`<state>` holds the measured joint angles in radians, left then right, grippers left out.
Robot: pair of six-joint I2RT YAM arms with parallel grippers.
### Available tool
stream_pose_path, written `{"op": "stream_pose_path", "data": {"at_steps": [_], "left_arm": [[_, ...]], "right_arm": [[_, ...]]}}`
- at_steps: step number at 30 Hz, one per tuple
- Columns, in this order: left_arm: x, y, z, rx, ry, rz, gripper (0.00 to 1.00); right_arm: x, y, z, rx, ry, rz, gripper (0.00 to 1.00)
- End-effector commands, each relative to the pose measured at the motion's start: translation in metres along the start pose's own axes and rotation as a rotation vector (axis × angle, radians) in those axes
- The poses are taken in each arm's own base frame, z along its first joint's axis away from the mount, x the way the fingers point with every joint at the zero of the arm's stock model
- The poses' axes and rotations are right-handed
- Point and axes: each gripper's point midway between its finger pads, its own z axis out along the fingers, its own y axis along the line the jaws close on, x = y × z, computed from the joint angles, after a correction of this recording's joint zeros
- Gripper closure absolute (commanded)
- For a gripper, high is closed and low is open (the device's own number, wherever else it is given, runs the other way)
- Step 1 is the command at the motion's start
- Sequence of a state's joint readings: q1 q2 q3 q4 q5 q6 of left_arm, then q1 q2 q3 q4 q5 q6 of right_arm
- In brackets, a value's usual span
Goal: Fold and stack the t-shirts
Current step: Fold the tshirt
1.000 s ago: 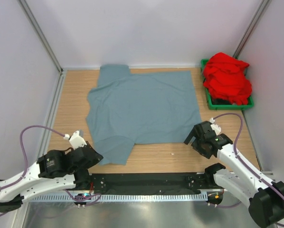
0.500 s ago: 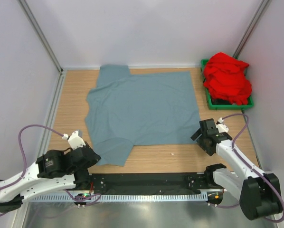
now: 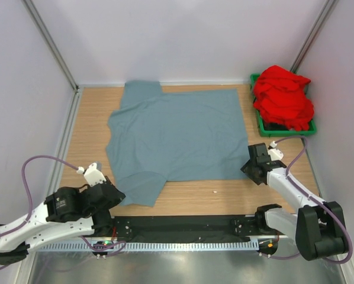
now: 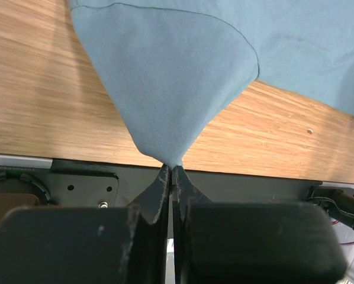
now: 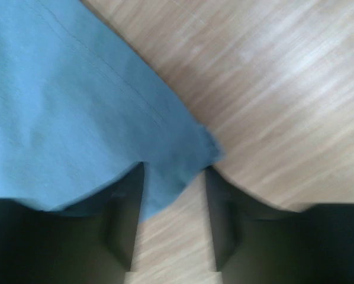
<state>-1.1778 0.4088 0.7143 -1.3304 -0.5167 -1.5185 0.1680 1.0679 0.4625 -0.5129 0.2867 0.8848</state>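
Observation:
The grey-blue t-shirt [image 3: 177, 133] lies spread flat across the wooden table. My left gripper [image 3: 115, 193] is at its near left sleeve and is shut on the sleeve's tip [image 4: 172, 160]; the cloth [image 4: 171, 77] fans out from the pinched point. My right gripper [image 3: 248, 167] is down at the shirt's near right corner. In the right wrist view that corner [image 5: 177, 160] lies between the two fingers of the right gripper [image 5: 174, 174], which stand apart with a gap only between the cloth and the right-hand finger. The red t-shirt [image 3: 282, 97] is piled up at the far right.
A green bin [image 3: 261, 125] at the far right holds the red shirt. White walls and metal posts close in the table on three sides. A black rail [image 3: 183, 226] runs along the near edge between the arm bases.
My right gripper has swung right and away from me to the shirt's near right corner, and its jaws have narrowed around it. The left gripper has barely moved and stays shut on the sleeve.

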Motion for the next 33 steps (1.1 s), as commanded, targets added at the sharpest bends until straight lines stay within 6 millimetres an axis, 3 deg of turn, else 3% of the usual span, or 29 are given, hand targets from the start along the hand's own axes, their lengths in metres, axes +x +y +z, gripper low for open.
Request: {"op": "stream_pose_path", "data": {"at_steps": [1,5,6,11,15,18,21,26,33], "left_arm": [[-0.011,0.027,-0.006,-0.104,-0.042,0.031,1.00],[-0.006,0.028,-0.008,-0.108,-0.009,0.028,1.00],[-0.004,0.028,-0.009,-0.108,0.000,0.027,1.00],[0.009,0.031,-0.010,-0.125,0.070,0.034,1.00],[0.019,0.031,-0.008,-0.145,0.115,0.045,1.00],[0.024,0.027,-0.009,-0.142,0.143,0.049,1.00],[0.022,0.023,-0.011,-0.154,0.145,0.069,1.00],[-0.002,0.006,-0.018,-0.140,0.063,0.176,1.00],[-0.047,-0.026,-0.027,-0.246,-0.068,0.372,1.00]], "right_arm": [[0.004,0.002,0.014,-0.002,0.000,0.005,0.64],[0.010,0.005,0.014,-0.035,0.023,-0.002,0.97],[0.010,0.006,0.012,-0.045,0.025,0.002,0.99],[0.007,0.005,-0.013,-0.083,0.026,0.004,0.99],[0.001,0.000,-0.044,-0.122,0.005,0.021,0.99],[-0.001,0.008,-0.061,-0.184,0.009,0.042,0.99],[-0.002,0.001,-0.070,-0.176,0.003,0.033,0.99],[-0.001,-0.001,-0.073,-0.187,-0.008,0.029,0.99],[-0.030,0.031,-0.082,-0.231,-0.042,0.004,0.99]]}}
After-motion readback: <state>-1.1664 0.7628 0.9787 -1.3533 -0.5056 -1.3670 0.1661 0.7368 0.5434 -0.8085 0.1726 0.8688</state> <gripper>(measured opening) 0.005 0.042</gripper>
